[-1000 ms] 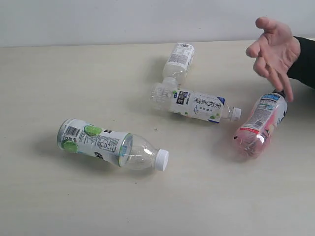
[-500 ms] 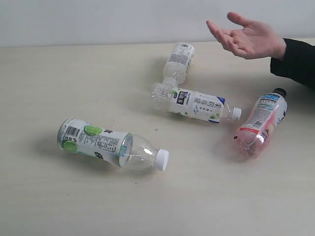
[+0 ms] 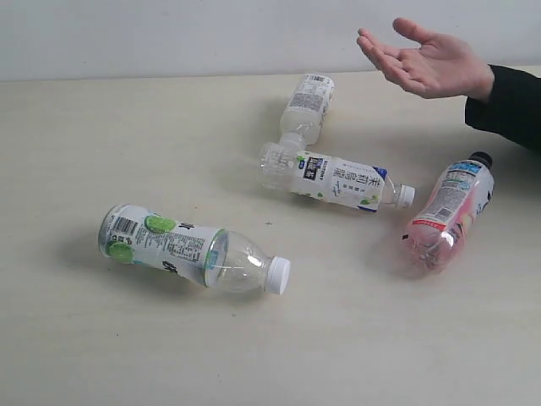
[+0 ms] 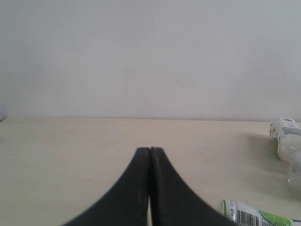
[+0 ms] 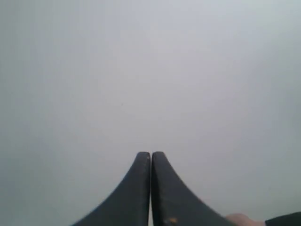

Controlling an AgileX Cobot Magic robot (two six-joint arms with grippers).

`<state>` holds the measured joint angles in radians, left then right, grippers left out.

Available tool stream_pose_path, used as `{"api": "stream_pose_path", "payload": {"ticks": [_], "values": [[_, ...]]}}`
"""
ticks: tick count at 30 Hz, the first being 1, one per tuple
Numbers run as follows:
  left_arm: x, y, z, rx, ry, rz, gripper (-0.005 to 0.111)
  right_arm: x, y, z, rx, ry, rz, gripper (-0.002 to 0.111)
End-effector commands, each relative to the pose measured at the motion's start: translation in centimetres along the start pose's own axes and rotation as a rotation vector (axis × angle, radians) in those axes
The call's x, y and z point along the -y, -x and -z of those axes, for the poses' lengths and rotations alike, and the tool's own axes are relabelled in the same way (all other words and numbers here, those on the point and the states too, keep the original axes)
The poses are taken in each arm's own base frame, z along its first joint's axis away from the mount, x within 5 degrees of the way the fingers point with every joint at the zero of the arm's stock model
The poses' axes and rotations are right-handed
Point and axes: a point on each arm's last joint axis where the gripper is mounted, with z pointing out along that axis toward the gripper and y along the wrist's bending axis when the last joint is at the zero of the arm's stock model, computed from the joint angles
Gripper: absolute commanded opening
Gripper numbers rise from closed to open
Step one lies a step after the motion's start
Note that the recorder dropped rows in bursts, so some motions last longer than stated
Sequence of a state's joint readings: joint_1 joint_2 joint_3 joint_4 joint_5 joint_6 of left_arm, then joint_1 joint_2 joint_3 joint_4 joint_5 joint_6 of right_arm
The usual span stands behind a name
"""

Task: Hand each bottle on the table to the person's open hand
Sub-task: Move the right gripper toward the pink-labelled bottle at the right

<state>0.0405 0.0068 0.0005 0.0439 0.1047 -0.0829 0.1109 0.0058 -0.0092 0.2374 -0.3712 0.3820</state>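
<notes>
Four bottles lie on their sides on the cream table (image 3: 127,127). A green-spotted white-cap bottle (image 3: 190,249) is front left; its base (image 4: 256,217) shows in the left wrist view. A blue-accent bottle (image 3: 338,182) lies mid-table, touching a third white-label bottle (image 3: 306,106) behind it, also seen as bottle (image 4: 286,136). The pink, black-capped bottle (image 3: 448,211) lies at the right. A person's open hand (image 3: 427,61) hovers palm-up at the back right. Neither gripper shows in the exterior view. My left gripper (image 4: 150,151) is shut, empty. My right gripper (image 5: 151,155) is shut, empty, facing a grey wall.
A pale grey wall (image 3: 169,34) runs behind the table's far edge. The person's black sleeve (image 3: 511,106) reaches in from the right; a bit of hand (image 5: 240,219) and sleeve (image 5: 284,219) shows at the edge of the right wrist view.
The person's hand has turned from fingers-down above the pink bottle to palm-up and open, shifted up and left. The bottles have not moved.
</notes>
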Motion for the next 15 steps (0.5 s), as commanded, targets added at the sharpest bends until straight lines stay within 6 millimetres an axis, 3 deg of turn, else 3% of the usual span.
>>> {"api": "stream_pose_path", "payload": {"ticks": [1,8,15], "values": [[0.0,0.1,0.1,0.014,-0.004,0.002,0.0,-1.8,1.9,-1.3,-0.089,-0.021,0.033,0.001],[0.0,0.1,0.1,0.014,-0.004,0.002,0.0,-5.6,5.2,-6.4,-0.404,-0.045,0.378,0.001],[0.0,0.1,0.1,0.014,-0.004,0.002,0.0,-6.8,5.2,-9.3,-0.752,-0.04,0.537,0.001]]}}
